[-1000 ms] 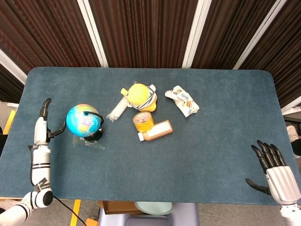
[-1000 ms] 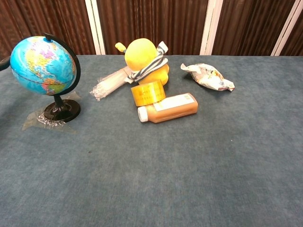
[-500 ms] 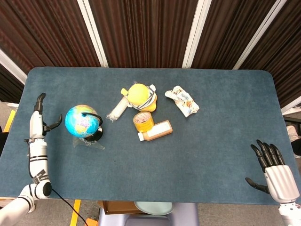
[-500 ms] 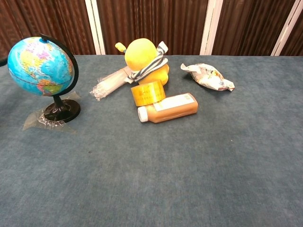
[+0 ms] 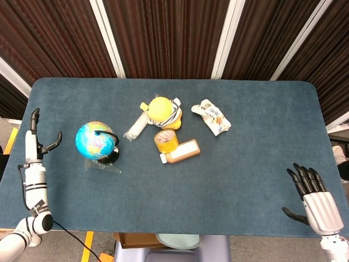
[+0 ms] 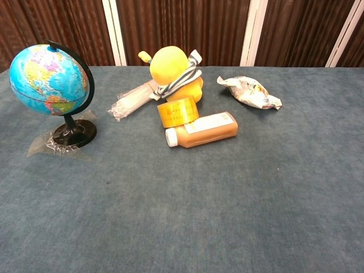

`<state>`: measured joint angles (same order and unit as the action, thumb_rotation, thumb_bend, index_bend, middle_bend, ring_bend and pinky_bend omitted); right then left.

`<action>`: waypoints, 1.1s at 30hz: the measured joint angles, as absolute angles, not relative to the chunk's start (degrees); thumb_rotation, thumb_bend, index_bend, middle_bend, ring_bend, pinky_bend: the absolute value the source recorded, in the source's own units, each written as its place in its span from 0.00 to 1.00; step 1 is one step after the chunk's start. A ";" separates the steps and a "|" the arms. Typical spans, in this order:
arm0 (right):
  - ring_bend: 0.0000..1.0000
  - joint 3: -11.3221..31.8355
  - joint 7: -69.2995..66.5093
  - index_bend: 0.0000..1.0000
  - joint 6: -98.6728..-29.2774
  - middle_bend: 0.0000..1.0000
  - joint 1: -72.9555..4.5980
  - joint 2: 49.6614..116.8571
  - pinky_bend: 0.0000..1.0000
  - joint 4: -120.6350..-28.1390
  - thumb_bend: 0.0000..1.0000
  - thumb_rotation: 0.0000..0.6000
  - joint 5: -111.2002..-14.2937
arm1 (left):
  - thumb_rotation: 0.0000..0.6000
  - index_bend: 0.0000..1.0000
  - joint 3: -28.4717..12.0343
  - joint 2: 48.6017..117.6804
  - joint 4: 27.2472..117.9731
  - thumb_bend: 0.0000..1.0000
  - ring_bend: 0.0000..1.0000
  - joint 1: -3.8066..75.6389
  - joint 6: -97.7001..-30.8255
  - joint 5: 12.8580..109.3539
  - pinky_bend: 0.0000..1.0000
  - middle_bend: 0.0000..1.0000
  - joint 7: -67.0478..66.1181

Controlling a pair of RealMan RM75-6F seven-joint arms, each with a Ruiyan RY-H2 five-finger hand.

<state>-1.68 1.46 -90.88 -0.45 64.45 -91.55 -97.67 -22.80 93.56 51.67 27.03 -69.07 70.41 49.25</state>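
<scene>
The globe (image 5: 95,140) stands upright at the left of the table (image 5: 229,164), its axis slightly tilted within the black arc, base resting on a scrap of clear wrap (image 5: 103,165). A second ago the left hand (image 5: 34,141) was just beside it; now the hand has drawn back to the table's left edge, well apart from the globe, fingers pointing up-frame and spread, holding nothing. The right hand (image 5: 311,191), at lower right, is barely changed, palm down, fingers apart and empty. At centre lie a yellow plush toy (image 5: 162,110), a tape roll (image 5: 166,141), an orange bottle (image 5: 181,152) on its side and a snack packet (image 5: 212,117).
</scene>
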 measured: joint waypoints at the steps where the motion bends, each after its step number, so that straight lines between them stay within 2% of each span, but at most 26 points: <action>1: 0.00 -1.75 1.43 0.00 -90.81 0.00 -0.49 64.40 0.00 -91.59 0.12 1.00 -97.77 | 1.00 0.00 -22.55 92.57 54.30 0.36 0.00 26.39 -70.24 71.13 0.00 0.00 49.53; 10: 0.00 -2.04 0.25 0.00 -91.14 0.00 -0.49 63.97 0.00 -91.85 0.12 1.00 -98.35 | 1.00 0.00 -18.46 85.74 72.92 0.35 0.00 21.65 -76.53 77.02 0.00 0.00 48.99; 14: 0.00 -2.08 -0.57 0.00 -91.60 0.00 -0.41 63.69 0.00 -91.81 0.12 1.00 -98.65 | 1.00 0.00 -16.16 84.06 78.38 0.33 0.00 20.39 -77.99 79.76 0.00 0.00 47.55; 20: 0.00 -2.30 -1.16 0.00 -91.58 0.00 -0.45 63.43 0.00 -91.75 0.12 1.00 -98.95 | 1.00 0.00 -14.45 84.47 79.45 0.32 0.00 19.96 -78.96 80.74 0.00 0.00 41.04; 28: 0.00 -2.95 -2.89 0.00 -91.41 0.00 -0.55 62.54 0.00 -91.89 0.12 1.00 -99.70 | 1.00 0.00 -15.12 89.87 75.52 0.32 0.00 21.71 -78.83 78.44 0.00 0.00 30.02; 33: 0.00 -2.99 -2.71 0.00 -91.11 0.00 -0.65 62.58 0.00 -91.91 0.12 1.00 -99.60 | 1.00 0.00 -15.48 91.31 74.59 0.33 0.00 22.68 -78.09 77.68 0.00 0.00 29.65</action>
<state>-2.99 -2.71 -91.11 -0.65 62.58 -91.91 -99.60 -15.48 91.31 74.59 22.68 -78.09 77.68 29.65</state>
